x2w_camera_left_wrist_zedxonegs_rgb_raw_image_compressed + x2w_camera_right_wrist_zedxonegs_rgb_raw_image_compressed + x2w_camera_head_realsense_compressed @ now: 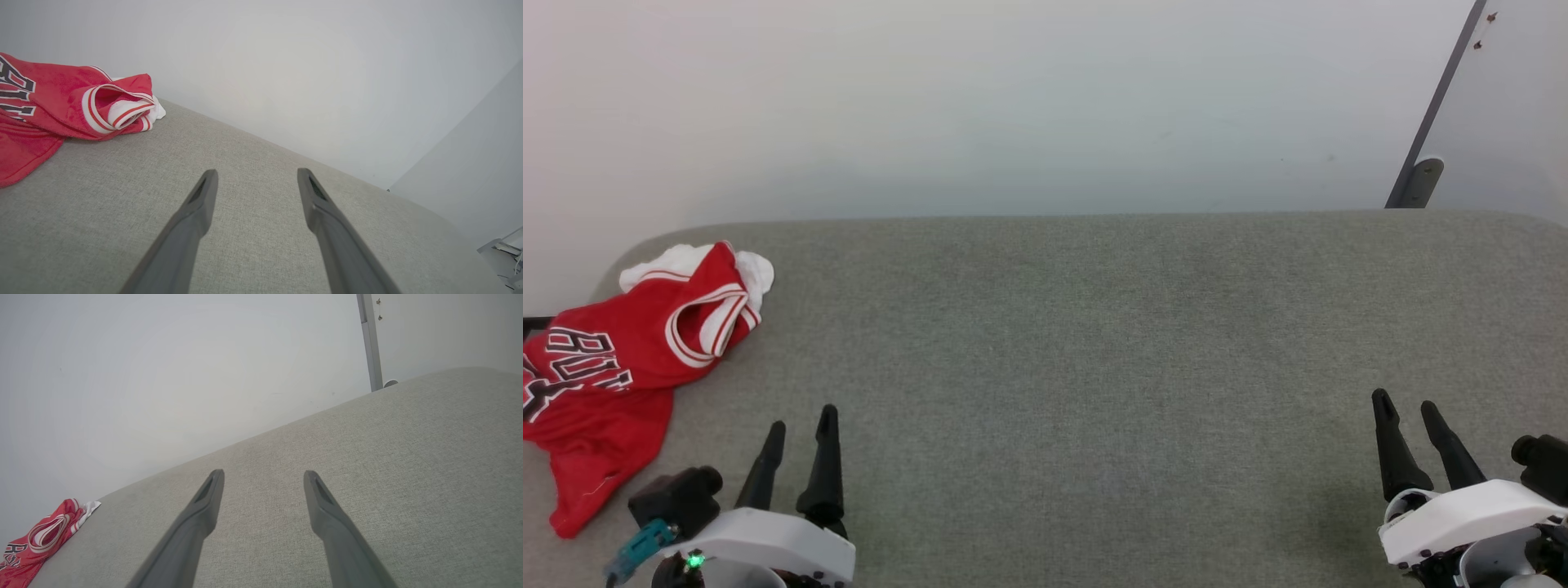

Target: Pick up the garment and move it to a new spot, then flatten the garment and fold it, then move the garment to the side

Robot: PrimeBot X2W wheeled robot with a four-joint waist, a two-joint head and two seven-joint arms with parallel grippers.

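The garment point(613, 359), a red jersey with white parts, striped trim and black lettering, lies crumpled at the far left of the grey surface, partly over its left edge. It also appears at the upper left of the left wrist view point(61, 106) and the lower left corner of the right wrist view point(36, 543). My left gripper point(802, 425) stands open near the front edge, just right of the garment and apart from it, nothing between its fingers point(200, 200). Far off at the lower right, my right gripper point(1406, 404) is open too and holds nothing.
The grey fabric-covered table point(1094, 343) spreads wide between the two grippers, its far edge against a pale wall point(1013, 98). A dark slanted post point(1429, 139) stands behind the table's far right corner.
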